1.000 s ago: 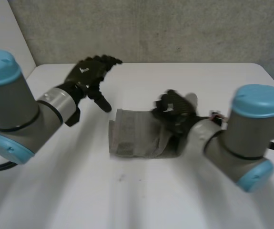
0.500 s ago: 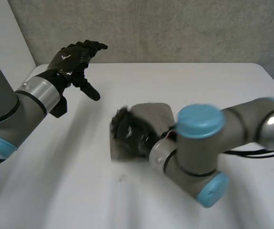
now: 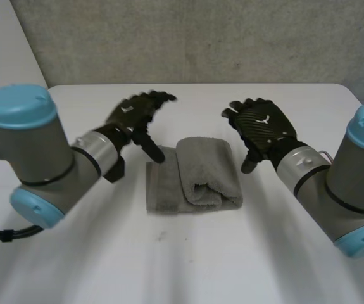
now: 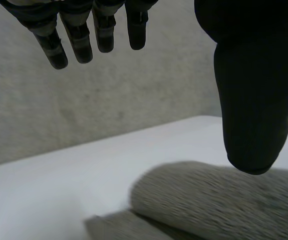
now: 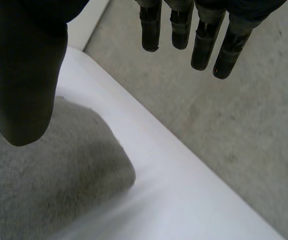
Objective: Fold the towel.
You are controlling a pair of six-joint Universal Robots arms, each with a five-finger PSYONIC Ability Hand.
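I see the towel (image 3: 194, 174) lying folded at the middle of the table (image 3: 169, 266), its thick rolled part towards 3 o'clock and a thinner layer showing along the 9 o'clock edge. The left hand (image 3: 134, 117) hangs at the towel's 10 o'clock, fingers straight and spread, holding nothing (its thumb points down near that corner). The right hand (image 3: 261, 126) hangs at 2 o'clock, just as relaxed and empty, clear of the cloth.
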